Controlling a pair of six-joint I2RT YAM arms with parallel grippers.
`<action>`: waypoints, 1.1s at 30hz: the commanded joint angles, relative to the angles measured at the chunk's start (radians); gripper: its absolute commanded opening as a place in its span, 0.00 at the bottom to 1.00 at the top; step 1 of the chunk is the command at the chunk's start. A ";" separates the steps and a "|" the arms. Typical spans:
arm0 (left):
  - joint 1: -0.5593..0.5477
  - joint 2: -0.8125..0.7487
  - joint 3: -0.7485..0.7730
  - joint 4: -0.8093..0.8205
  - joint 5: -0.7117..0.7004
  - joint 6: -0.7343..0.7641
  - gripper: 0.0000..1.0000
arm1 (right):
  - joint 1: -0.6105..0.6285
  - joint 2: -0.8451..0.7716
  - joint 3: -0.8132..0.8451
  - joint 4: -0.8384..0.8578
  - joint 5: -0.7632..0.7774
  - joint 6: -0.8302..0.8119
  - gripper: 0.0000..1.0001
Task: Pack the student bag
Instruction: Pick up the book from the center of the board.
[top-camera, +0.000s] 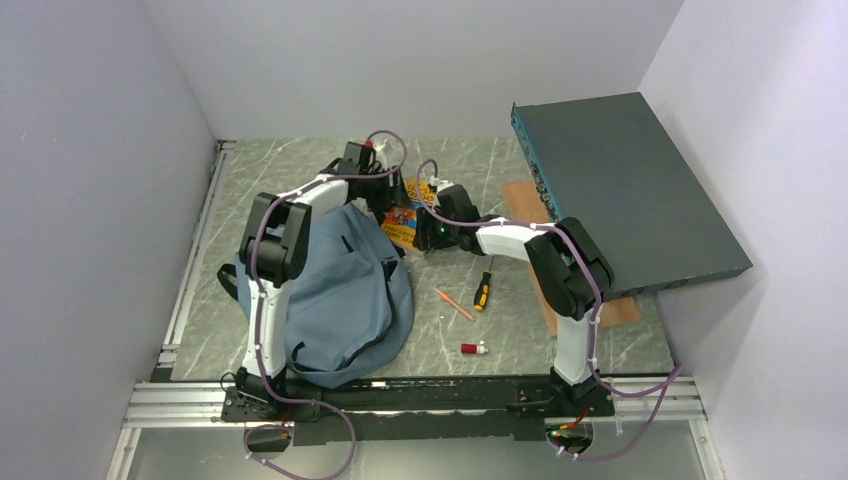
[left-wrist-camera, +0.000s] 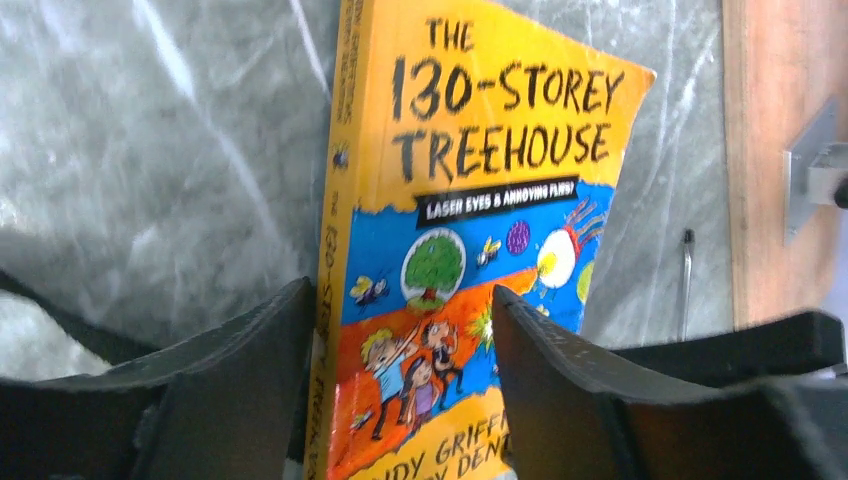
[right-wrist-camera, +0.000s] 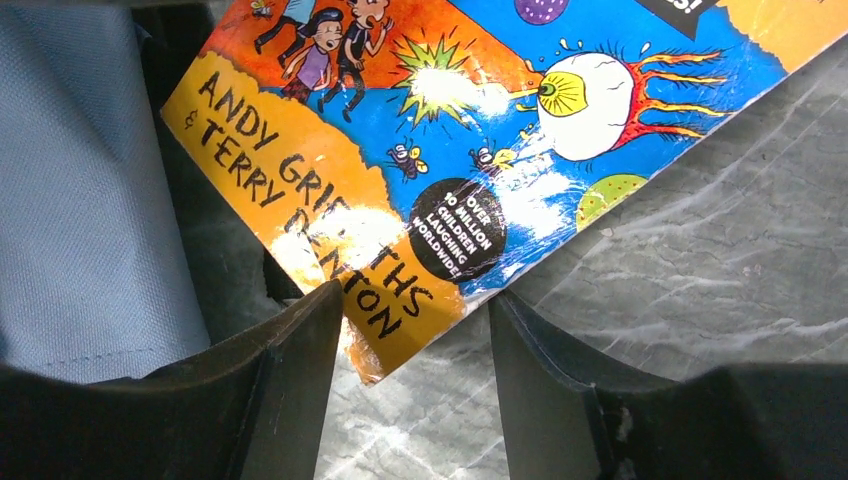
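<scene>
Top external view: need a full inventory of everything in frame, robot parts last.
student bag: 1, dusty blue with black zippers, near left
book: 1, yellow, orange and blue cover, at the bag's far edge
pencil: 1, orange, right of the bag
screwdriver: 1, black and orange, beside the pencil
small capped item: 1, red and white, near centre
flat box: 1, dark teal, far right
board: 1, brown, under the box
table: 1, grey marbled
left gripper: 1, black fingers, open over the book
right gripper: 1, black fingers, open at the book's corner
</scene>
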 joint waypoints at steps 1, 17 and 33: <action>-0.050 -0.125 -0.193 0.151 0.411 -0.232 0.61 | -0.006 0.083 -0.011 0.044 -0.004 -0.023 0.55; -0.130 -0.307 -0.383 0.267 0.374 -0.389 0.50 | -0.006 0.026 -0.044 0.069 0.022 -0.055 0.54; -0.109 -0.343 -0.235 -0.086 0.031 -0.090 0.08 | -0.002 -0.053 -0.086 0.081 -0.004 -0.076 0.70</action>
